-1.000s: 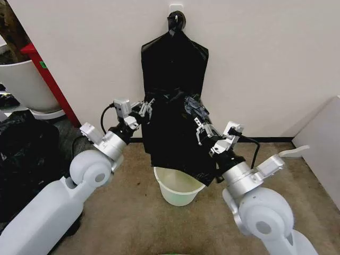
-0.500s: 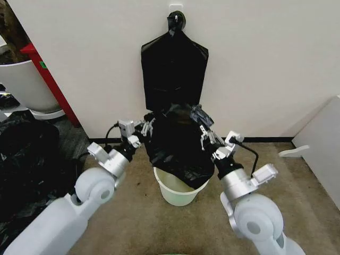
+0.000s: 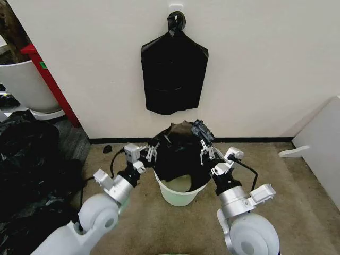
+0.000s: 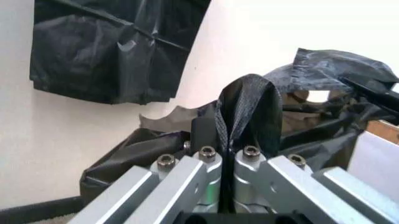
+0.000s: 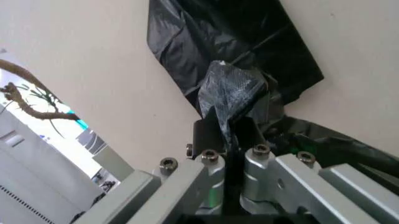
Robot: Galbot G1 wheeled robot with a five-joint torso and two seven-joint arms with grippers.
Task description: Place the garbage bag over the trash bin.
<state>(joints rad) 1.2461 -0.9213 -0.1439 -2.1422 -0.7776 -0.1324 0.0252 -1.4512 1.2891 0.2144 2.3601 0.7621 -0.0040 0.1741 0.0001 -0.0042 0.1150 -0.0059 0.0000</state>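
**A:** Where is your garbage bag [image 3: 178, 154] right now?

**B:** It sits low over the trash bin [image 3: 180, 194], which stands on the floor near the wall. The bag's body sags into the bin's mouth and its top edge is stretched between your two grippers. The front of the bin's rim is bare, so you have not got the bag over the rim on that side.

**A:** And the grippers?

**B:** Your left gripper [image 3: 152, 153] is at the bin's left side and your right gripper [image 3: 205, 152] is at its right, both just above rim level. In the left wrist view the left gripper [image 4: 232, 140] has its fingers pressed together on a fold of black film. In the right wrist view the right gripper [image 5: 227, 135] is clamped the same way on a bunched corner.

**A:** Why hold it like that?

**B:** I judge that pinching opposite edges keeps the mouth spread, so you can lower it around the rim rather than into the bin.

**A:** What else is around?

**B:** A flat black bag bundle [image 3: 174, 74] hangs from a wall hook [image 3: 176, 20] above. A bulky heap of black plastic [image 3: 26, 175] lies to your left, with a large white tub [image 3: 24, 85] behind it.
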